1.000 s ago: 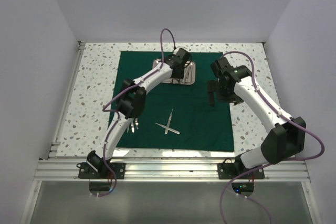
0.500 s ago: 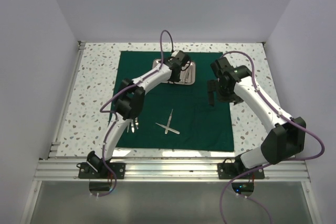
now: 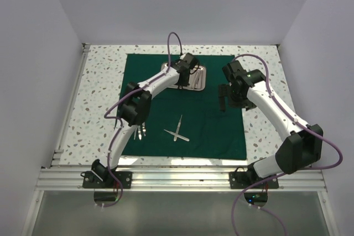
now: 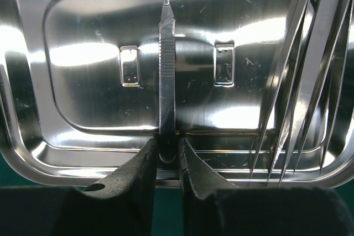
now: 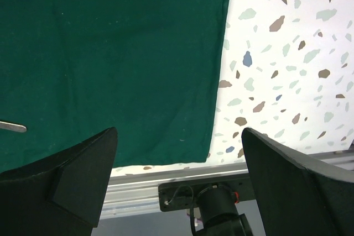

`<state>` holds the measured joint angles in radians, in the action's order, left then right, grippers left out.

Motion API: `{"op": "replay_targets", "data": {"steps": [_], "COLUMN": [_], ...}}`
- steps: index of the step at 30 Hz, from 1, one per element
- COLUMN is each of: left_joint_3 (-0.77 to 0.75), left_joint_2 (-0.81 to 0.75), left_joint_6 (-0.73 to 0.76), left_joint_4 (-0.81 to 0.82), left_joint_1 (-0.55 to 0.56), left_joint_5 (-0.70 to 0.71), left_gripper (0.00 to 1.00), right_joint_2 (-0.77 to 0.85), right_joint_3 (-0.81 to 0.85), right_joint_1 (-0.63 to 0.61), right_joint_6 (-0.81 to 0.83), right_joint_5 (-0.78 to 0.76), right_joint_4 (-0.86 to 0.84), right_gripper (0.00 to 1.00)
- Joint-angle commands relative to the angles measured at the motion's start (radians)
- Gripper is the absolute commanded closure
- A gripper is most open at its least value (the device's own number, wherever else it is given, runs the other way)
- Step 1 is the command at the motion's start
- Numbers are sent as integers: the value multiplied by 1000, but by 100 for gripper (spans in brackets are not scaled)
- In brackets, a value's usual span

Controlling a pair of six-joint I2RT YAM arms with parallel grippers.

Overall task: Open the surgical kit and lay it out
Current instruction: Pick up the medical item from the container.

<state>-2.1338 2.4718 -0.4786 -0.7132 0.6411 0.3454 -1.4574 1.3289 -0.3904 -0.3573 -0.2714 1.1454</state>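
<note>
The dark green cloth (image 3: pixel 210 125) lies spread flat on the table. The steel tray (image 3: pixel 202 85) sits at its far middle and fills the left wrist view (image 4: pixel 33 136). My left gripper (image 3: pixel 189 74) is down at the tray's near rim. Its jaws (image 4: pixel 166 147) are closing on the end of a slim flat steel instrument (image 4: pixel 167 70) that lies along the tray floor. Several slim steel instruments (image 4: pixel 310 81) lie in the tray's right side. My right gripper (image 3: pixel 222 100) hangs open and empty above the cloth's right part (image 5: pixel 110 53).
Two crossed steel instruments (image 3: pixel 177 131) lie on the cloth's near middle, and a few more lie by the left arm. An instrument tip (image 5: pixel 12 126) shows in the right wrist view. The speckled table (image 3: pixel 99 92) is bare around the cloth. The aluminium rail (image 3: pixel 182 178) runs along the near edge.
My left gripper has shifted slightly left and lower at the tray. The right arm has not moved.
</note>
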Motion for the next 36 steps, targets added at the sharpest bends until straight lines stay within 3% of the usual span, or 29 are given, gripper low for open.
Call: {"op": "replay_targets", "data": {"steps": [1,5,9,18,28,36], "left_joint_3": [-6,-17,0,18,-118,32], "left_joint_2": [125,139,136,79,-23,-184], "left_joint_6": [21,18,21,40,51,26], "left_joint_4": [-92,-83,-78,-49,-107,-95], "left_joint_1": [-11,-23,-26,-27,-27,-24], "left_joint_5": [-94,-121,-123,-120,-108,-82], "left_gripper": [76,91,100,100,100,100], "right_joint_2": [28,26,23,12,15,31], "right_joint_3": [16,21,26,33,44,43], "right_joint_1": [4,5,5,5,5,5], "right_joint_6": [11,14,11,9,4,-5], "right_joint_5": [1,-6,-11,-5,20,43], "right_joint_4": [-6,1,4,4,-3,-16], "right_gripper": [1,1,1,1,1,1]}}
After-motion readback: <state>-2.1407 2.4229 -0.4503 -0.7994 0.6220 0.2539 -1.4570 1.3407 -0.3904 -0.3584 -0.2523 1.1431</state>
